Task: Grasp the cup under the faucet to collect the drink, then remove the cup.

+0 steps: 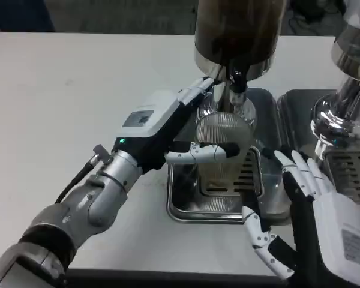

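The left hand (168, 135) is open at the ribbed clear cup (223, 147) under the faucet (236, 84); likely light, rigid and slippery, so grip mid-body, while the right hand (315, 216) waits with fingers spread.

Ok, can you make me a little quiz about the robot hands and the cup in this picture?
1. True or false: the left robot hand holds the ribbed cup.
2. Where is the cup? A) on the bare white table B) under the faucet, over the metal drip tray C) in the right robot hand
3. Fill in: the right robot hand's fingers are spread and it holds ____.

Key: 1 false; 2 B; 3 nothing.
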Controlling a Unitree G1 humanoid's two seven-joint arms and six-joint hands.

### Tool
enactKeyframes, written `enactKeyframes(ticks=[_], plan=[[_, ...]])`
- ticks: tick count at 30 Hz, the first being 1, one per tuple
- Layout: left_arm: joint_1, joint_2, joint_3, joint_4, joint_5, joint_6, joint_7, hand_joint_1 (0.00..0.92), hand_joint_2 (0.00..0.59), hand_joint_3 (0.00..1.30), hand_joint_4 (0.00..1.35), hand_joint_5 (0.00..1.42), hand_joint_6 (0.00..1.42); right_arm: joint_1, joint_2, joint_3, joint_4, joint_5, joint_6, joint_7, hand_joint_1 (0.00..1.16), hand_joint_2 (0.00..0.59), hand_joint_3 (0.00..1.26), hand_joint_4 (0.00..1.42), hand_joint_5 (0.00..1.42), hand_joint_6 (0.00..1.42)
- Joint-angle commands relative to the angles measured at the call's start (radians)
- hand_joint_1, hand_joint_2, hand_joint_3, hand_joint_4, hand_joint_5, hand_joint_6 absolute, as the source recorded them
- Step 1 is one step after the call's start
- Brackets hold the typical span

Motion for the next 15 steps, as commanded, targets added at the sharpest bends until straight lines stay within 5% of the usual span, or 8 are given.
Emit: enactKeyframes(ticks=[1, 15], plan=[[0.024, 0.03, 0.026, -0.04, -0.02, -0.047, -0.005, 0.11, 0.024, 0.0, 0.0, 0.17, 0.25, -0.019, -0.005, 0.007, 0.014, 0.013, -0.008, 0.001, 0.38, 0.455, 0.22, 0.11, 0.07, 0.1], [0.252, 0.221, 0.2, -0.308, -0.192, -0.241, -0.141, 0.047, 0.012, 0.01, 0.01, 0.17, 0.25, -0.048, -0.016, -0.025, 0.025, 0.032, -0.01, -0.01, 0.38, 0.455, 0.22, 0.12, 0.07, 0.1]])
